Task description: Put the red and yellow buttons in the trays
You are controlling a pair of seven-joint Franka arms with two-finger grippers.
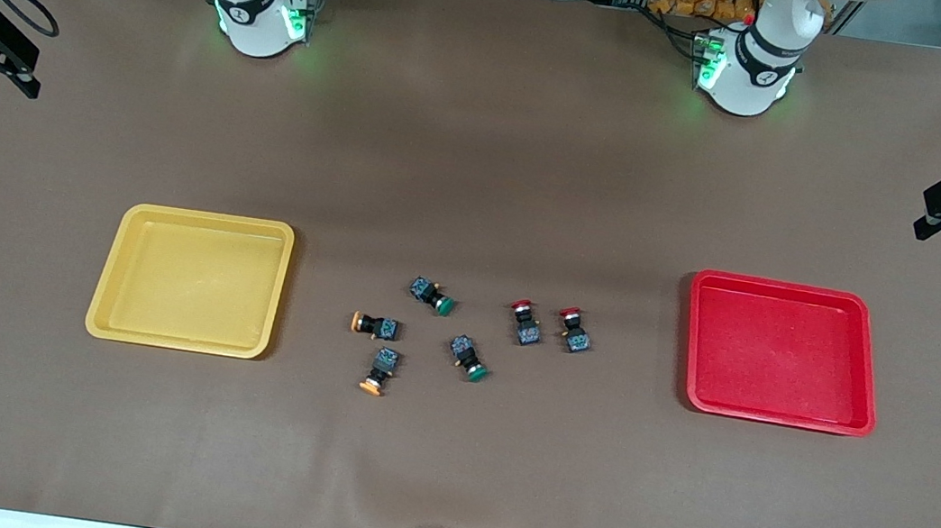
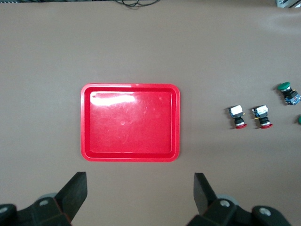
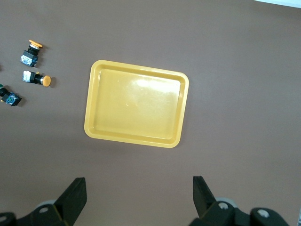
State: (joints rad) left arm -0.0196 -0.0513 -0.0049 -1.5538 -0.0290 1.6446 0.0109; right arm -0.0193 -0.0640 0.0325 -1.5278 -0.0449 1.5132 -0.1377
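meanwhile both arms wait high over the tabletop [image 1: 483, 166], left gripper [image 2: 140, 188] above the red tray [image 1: 871, 371] and right gripper [image 3: 139, 193] above the yellow tray [image 1: 104, 288], jaws wide apart; red buttons [image 1: 525, 321] and yellow buttons [image 1: 376, 324] lie between the trays with green ones [image 1: 433, 294]

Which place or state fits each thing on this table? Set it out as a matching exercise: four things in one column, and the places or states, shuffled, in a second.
Things
1. yellow tray
2. red tray
3. red-capped buttons
4. left gripper

Places or states
A. lying on the table near the red tray
B. toward the right arm's end of the table
C. open, high above the table
D. toward the left arm's end of the table

Pairs: 1-B, 2-D, 3-A, 4-C
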